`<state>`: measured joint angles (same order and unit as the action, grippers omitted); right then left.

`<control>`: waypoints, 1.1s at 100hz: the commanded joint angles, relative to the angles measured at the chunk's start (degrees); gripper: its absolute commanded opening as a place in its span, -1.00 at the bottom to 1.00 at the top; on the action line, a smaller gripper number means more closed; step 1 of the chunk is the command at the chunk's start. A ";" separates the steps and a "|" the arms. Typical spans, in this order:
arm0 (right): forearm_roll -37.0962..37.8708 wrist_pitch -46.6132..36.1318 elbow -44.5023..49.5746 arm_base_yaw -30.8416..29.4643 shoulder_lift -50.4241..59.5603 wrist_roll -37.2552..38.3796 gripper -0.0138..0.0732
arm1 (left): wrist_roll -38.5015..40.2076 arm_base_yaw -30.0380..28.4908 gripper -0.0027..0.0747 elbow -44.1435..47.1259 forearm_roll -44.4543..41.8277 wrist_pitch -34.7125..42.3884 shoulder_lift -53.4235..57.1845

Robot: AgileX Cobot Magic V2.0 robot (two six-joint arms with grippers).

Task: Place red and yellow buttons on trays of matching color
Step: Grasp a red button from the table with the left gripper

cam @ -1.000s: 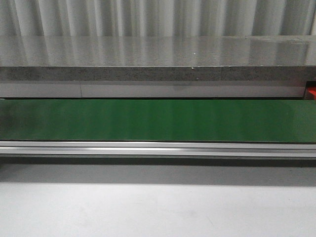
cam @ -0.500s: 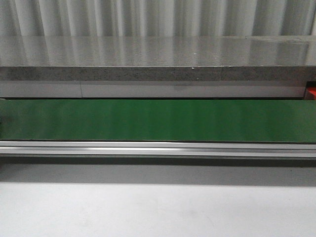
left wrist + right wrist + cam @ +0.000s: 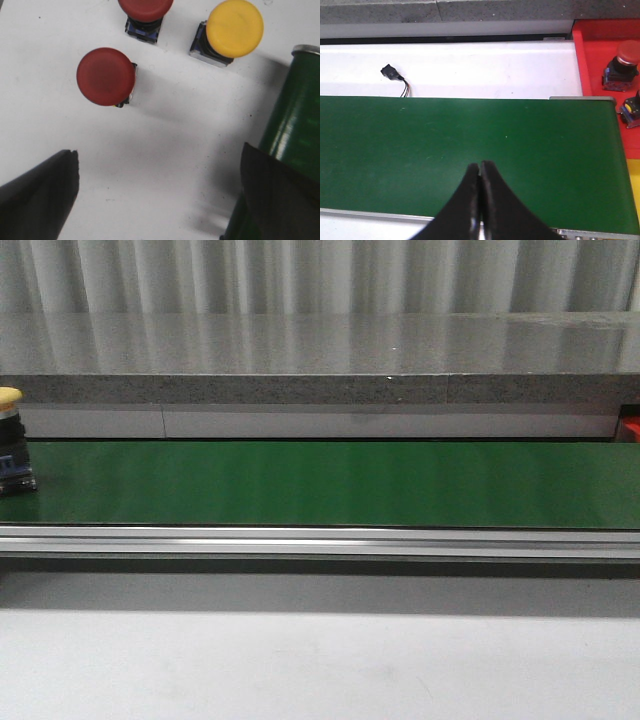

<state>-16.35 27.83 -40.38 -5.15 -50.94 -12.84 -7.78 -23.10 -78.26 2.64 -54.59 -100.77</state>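
Observation:
A yellow button (image 3: 12,440) stands on the green conveyor belt (image 3: 320,485) at its far left end in the front view. In the left wrist view, two red buttons (image 3: 106,76) (image 3: 145,12) and a yellow button (image 3: 234,29) stand on a white surface. My left gripper (image 3: 159,187) is open and empty above that surface, beside the belt's roller end (image 3: 292,135). My right gripper (image 3: 480,167) is shut and empty above the belt (image 3: 470,155). A red tray (image 3: 605,55) holds a red button (image 3: 622,62) and part of another button (image 3: 631,109).
A grey stone ledge (image 3: 320,360) runs behind the belt. An aluminium rail (image 3: 320,540) lines its near side. A small black connector with wires (image 3: 395,77) lies on the white strip behind the belt. A yellow patch (image 3: 635,195) shows past the belt's end.
A yellow button has come into the front view at the left end of the belt. Earlier the belt was bare there.

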 commanded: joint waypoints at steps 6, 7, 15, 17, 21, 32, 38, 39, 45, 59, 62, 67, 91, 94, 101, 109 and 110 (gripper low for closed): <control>-0.75 -3.58 -1.48 -0.09 0.71 -0.37 -0.84 | 0.61 -0.55 0.67 -3.09 -0.80 3.65 -0.53; -0.75 -3.58 -1.48 -0.09 0.71 -0.37 -0.84 | 0.61 -0.55 0.67 -3.40 -0.80 3.65 -0.88; -0.75 -3.58 -1.48 -0.09 0.71 -0.37 -0.84 | 0.65 -0.99 0.67 -5.16 -1.29 3.44 -3.12; -0.75 -3.58 -1.48 -0.09 0.71 -0.37 -0.84 | 0.75 -1.11 0.67 -5.63 -1.29 3.44 -3.66; -0.75 -3.58 -1.48 -0.09 0.71 -0.37 -0.84 | 1.13 -1.34 0.67 -6.45 -1.49 3.44 -4.70; -0.75 -3.58 -1.48 -0.09 0.71 -0.37 -0.84 | 2.17 -2.69 0.67 -8.27 -2.01 2.99 -6.85; -0.75 -3.58 -1.48 -0.09 0.71 -0.37 -0.84 | 2.17 -3.47 0.67 -8.88 -2.01 3.23 -7.84; -0.75 -3.58 -1.48 -0.09 0.71 -0.37 -0.84 | 2.17 -3.44 0.67 -8.89 -2.01 3.29 -7.84; -0.75 -3.58 -1.48 -0.09 0.71 -0.37 -0.84 | 2.17 -4.07 0.67 -9.29 -1.90 4.19 -8.61; -0.75 -3.58 -1.48 -0.09 0.71 -0.37 -0.84 | 2.17 -4.40 0.67 -10.85 -0.75 5.18 -10.78; -0.75 -3.58 -1.48 -0.09 0.71 -0.37 -0.84 | 2.17 -4.40 0.67 -11.26 -0.75 5.18 -11.36; -0.75 -3.58 -1.48 -0.09 0.71 -0.37 -0.84 | 2.17 -4.40 0.67 -12.02 -0.58 5.18 -12.28; -0.75 -3.58 -1.48 -0.09 0.71 -0.37 -0.84 | 2.17 -4.40 0.42 -12.86 -0.09 5.17 -13.66; -0.75 -3.58 -1.48 -0.09 0.71 -0.37 -0.84 | 2.17 -4.40 0.28 -12.97 0.22 4.76 -13.66; -0.75 -3.58 -1.48 -0.09 0.71 -0.37 -0.84 | 2.17 -4.40 -0.18 -13.10 0.62 3.39 -13.66; -0.75 -3.58 -1.48 -0.09 0.71 -0.37 -0.84 | 2.17 -4.40 -0.74 -13.10 0.72 1.88 -13.17; -0.75 -3.58 -1.48 -0.09 0.71 -0.37 -0.84 | 2.17 -4.40 -0.84 -13.10 0.72 1.74 -13.05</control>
<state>-16.35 27.83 -40.38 -5.15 -50.94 -12.84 -6.23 -27.42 -89.60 2.38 -52.08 -117.60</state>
